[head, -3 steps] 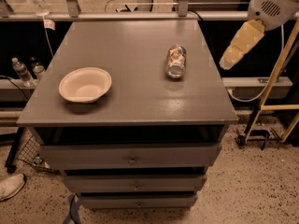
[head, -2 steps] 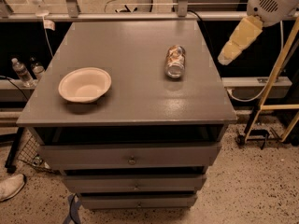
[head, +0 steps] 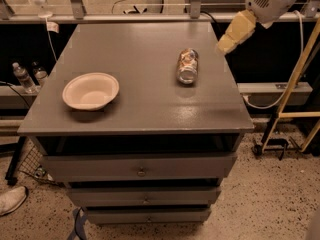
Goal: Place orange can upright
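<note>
The orange can [head: 187, 66] lies on its side on the grey table top [head: 140, 99], right of centre, with one silver end facing the front. My gripper [head: 227, 43] hangs at the upper right, just past the table's right edge, above and to the right of the can and apart from it. Its cream-coloured end points down and left toward the can.
A cream bowl [head: 91, 90] stands on the left part of the table. The table has drawers below its front edge. Water bottles [head: 23, 77] stand on a ledge at the left. A yellow frame [head: 292, 79] leans at the right.
My gripper has moved to the left, closer to the table's right edge. The can and the bowl have not moved.
</note>
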Robot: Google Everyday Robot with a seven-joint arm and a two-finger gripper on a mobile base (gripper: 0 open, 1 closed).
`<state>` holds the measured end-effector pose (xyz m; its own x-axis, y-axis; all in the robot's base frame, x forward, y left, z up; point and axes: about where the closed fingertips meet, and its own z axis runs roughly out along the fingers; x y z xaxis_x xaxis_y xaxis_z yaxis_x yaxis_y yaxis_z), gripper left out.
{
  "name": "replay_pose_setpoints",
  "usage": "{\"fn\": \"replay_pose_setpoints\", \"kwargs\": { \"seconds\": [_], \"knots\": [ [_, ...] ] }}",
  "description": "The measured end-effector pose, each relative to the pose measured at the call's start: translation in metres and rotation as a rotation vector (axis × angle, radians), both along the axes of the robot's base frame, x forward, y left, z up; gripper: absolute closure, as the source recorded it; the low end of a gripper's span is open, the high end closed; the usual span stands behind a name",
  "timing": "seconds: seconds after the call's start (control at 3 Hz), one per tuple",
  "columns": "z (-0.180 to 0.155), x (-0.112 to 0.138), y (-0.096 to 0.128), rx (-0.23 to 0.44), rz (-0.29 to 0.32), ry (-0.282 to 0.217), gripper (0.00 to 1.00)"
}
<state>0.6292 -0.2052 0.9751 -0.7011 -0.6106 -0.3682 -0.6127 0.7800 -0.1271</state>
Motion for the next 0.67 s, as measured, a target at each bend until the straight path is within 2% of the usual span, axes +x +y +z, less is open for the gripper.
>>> {"fn": "replay_pose_setpoints", "kwargs": {
  "seconds": [0.33, 0.67],
  "knots": [
    [-0.006, 0.023, 0.027, 0.015, -0.191, 0.053, 0.00],
    [-0.016, 0.034, 0.049, 0.011, -0.292, 0.117, 0.00]
  ]
}}
